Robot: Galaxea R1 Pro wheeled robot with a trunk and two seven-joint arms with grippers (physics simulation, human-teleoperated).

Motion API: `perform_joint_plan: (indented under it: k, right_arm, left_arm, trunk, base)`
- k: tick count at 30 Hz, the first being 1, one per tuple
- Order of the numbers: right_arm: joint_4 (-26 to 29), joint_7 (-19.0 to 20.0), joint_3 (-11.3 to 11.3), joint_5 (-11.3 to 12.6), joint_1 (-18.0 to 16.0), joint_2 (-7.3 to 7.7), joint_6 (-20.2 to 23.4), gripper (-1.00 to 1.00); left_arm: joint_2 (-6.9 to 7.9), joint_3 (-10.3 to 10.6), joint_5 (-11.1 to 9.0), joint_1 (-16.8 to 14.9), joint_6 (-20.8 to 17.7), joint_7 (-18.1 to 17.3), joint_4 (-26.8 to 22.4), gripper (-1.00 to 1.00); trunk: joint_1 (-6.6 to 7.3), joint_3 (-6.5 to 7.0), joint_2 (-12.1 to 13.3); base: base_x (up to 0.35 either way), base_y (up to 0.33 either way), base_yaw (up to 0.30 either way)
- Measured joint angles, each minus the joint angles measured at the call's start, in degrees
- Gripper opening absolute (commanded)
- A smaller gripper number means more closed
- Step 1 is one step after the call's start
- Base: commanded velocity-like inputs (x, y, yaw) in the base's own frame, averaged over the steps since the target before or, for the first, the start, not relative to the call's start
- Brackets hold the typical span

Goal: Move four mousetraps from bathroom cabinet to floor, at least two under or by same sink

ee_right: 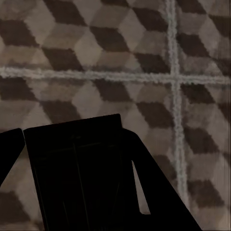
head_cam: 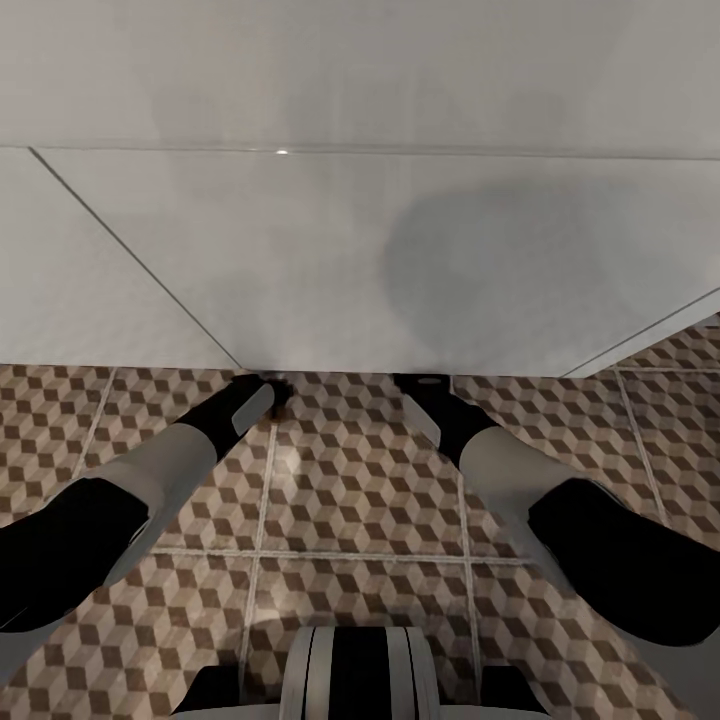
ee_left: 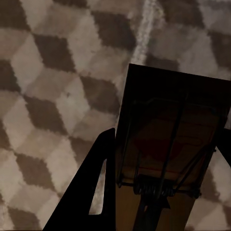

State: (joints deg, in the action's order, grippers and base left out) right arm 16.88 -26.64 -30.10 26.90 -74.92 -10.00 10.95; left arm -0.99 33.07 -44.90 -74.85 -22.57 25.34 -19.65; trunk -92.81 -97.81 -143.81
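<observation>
A mousetrap [ee_left: 166,120], a dark wooden slab with a wire bar and coil spring, sits between the fingers of my left gripper [ee_left: 163,168], which is shut on it just above the bathroom floor [ee_left: 53,96]. My right gripper [ee_right: 77,183] is shut on a second mousetrap [ee_right: 72,144], which shows as a dark slab in shadow over the tiles. In the head view both arms reach forward and down, with the left gripper [head_cam: 268,388] and right gripper [head_cam: 425,383] at the foot of a wide white unit [head_cam: 330,260]. I cannot tell whether it is the sink. The cabinet is out of view.
The white unit's front face spans the far side, and its lower edge meets the cube-patterned floor [head_cam: 350,480] right at my fingertips. Pale grout lines cross the tiles. My own base [head_cam: 360,675] stands at the near edge.
</observation>
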Motion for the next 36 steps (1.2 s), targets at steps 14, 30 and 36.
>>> perform_joint_plan:
  k: [14,30,36]
  right_arm:
    - [-4.34,0.09,0.13,0.11,-1.71,0.00,0.14,-1.00]
    - [-4.26,0.14,0.25,0.20,-1.68,0.00,0.04,-1.00]
    - [-4.17,0.17,0.36,0.21,-1.64,0.00,0.06,-1.00]
  left_arm:
    - [-0.44,-0.01,-0.15,-1.54,0.51,-0.17,4.34,-1.00]
    - [-0.45,-0.05,-0.19,-1.54,0.71,-0.16,4.31,-1.00]
    - [-0.43,0.00,-0.14,-1.53,0.72,-0.16,4.26,-1.00]
  trunk:
    - [0.00,0.00,0.00]
    - [-0.01,0.00,0.00]
    - [-0.01,0.00,0.00]
  base:
    - [0.000,0.000,0.000]
    - [0.000,0.000,0.000]
    - [0.000,0.000,0.000]
